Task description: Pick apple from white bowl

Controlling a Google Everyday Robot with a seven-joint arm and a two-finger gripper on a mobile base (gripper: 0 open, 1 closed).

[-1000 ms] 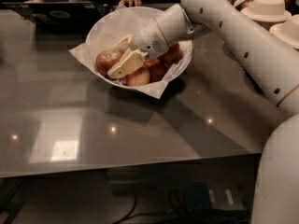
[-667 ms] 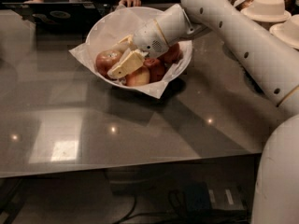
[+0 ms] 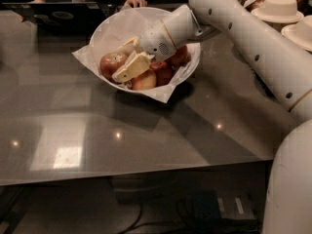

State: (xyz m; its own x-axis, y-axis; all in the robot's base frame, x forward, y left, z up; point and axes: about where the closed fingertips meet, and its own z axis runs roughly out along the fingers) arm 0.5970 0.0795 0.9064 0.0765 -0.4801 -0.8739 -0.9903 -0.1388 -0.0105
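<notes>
Camera view: I see my end effector inside the white bowl, fingers closed beside the apple, grasp not yet certain.

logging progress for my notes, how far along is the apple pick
Done: the reach, since the gripper sits inside the white bowl, right beside the apple. In hand: getting a hold on it; a firm grasp isn't evident. Left: the lift, as the apple lies low among the other apples, not yet raised.

Matt plastic end effector in paper-lined white bowl on glossy table
</notes>
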